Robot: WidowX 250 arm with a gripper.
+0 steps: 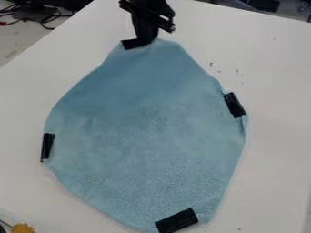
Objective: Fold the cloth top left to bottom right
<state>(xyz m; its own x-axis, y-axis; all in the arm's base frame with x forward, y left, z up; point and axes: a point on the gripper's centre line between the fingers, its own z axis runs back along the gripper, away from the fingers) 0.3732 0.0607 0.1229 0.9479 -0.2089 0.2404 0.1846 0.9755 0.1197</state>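
Lying spread across the middle of the white table [276,150], the cloth [146,132] presents a single broad, light-blue panel. Its outline is an irregular rounded diamond: a narrow far end, wide left and right sides, and a near end that tapers slightly right of centre. Surface finish varies along its length. The far portion is a deeper blue and looks smooth; the middle is paler and mottled; the near portion shows a fine, nubbly texture. The right edge is slightly puckered beside its marker.

Four black markers are located at the cloth's perimeter: a far marker [131,44], a right marker [234,105], a left marker [47,146] and a near marker [176,220]. The right and left markers run roughly along their respective edges; the near marker lies at a slant.

The black gripper [146,40] hangs down at the far end of the cloth, just beside the far marker. Jaw state: cannot be determined from this angle, nor can a hold on the fabric be confirmed.

A yellow object [23,228] is located at the near left corner. Dark cables [45,18] run beyond the table at far left.
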